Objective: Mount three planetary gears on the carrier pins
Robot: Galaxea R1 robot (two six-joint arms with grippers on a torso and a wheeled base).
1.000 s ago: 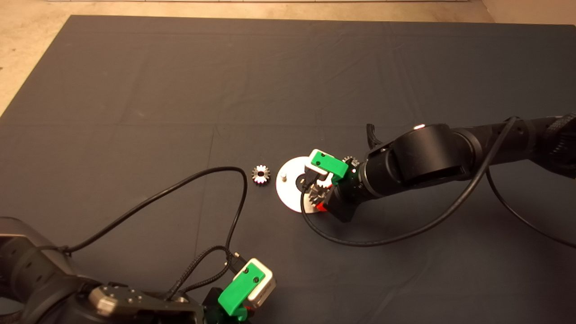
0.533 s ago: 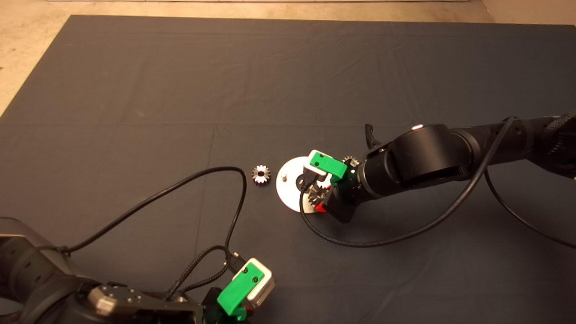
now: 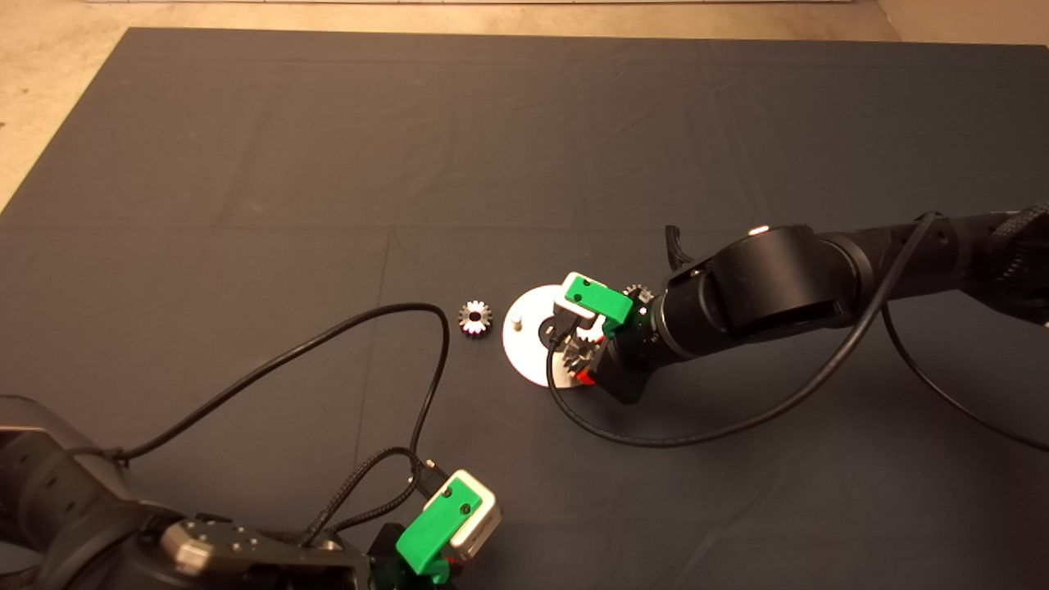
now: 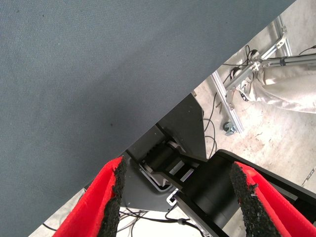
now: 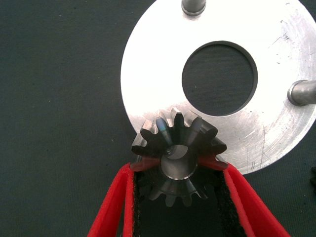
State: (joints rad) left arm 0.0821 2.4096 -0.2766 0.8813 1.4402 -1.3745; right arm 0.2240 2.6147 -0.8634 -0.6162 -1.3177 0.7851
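My right gripper (image 3: 580, 359) is over the near right rim of the flat silver disc (image 3: 529, 332). In the right wrist view the gripper (image 5: 177, 170) is shut on a dark planetary gear (image 5: 177, 158), its red fingers (image 5: 123, 197) against the teeth on both sides. The gear sits over the disc's rim (image 5: 148, 74), and a grey round end shows in its bore. Two bare carrier pins (image 5: 193, 6) (image 5: 302, 92) stand on the disc. A second gear (image 3: 474, 317) lies on the mat left of the disc. A third gear (image 3: 636, 292) is partly hidden behind the gripper.
My left gripper (image 3: 426, 557) waits at the mat's lower left edge, open and empty (image 4: 175, 197). Its black cable (image 3: 361, 328) loops across the mat toward the loose gear. The right arm's cable (image 3: 697, 438) curves over the mat below the disc.
The right gripper has stayed in place over the disc with the gear. Nothing has moved.
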